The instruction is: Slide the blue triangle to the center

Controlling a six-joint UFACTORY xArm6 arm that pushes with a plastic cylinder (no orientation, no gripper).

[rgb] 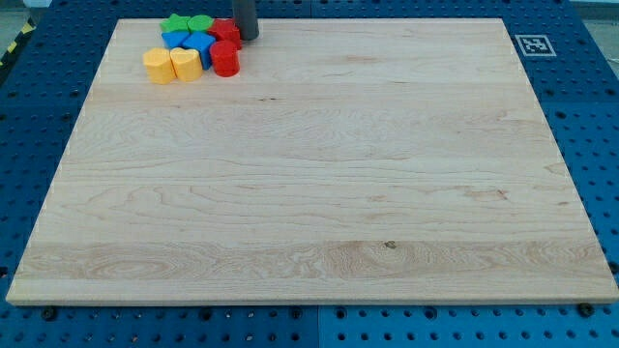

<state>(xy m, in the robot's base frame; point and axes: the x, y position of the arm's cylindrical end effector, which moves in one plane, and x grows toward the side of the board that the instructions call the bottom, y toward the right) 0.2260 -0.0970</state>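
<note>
All the blocks sit in one tight cluster at the top left of the wooden board (319, 174). Two blue blocks lie in the cluster's middle, one on the left (176, 40) and one on the right (201, 43); I cannot tell which is the triangle. My tip (249, 37) rests at the cluster's right edge, just right of a red block (225, 30) and apart from both blue blocks. The red block lies between my tip and the blue ones.
Two green blocks (187, 23) sit at the cluster's top. Two yellow blocks (158, 66) (186, 64) sit at its bottom left, with a red cylinder (225, 59) at its bottom right. A printed marker (534, 44) is at the top right corner.
</note>
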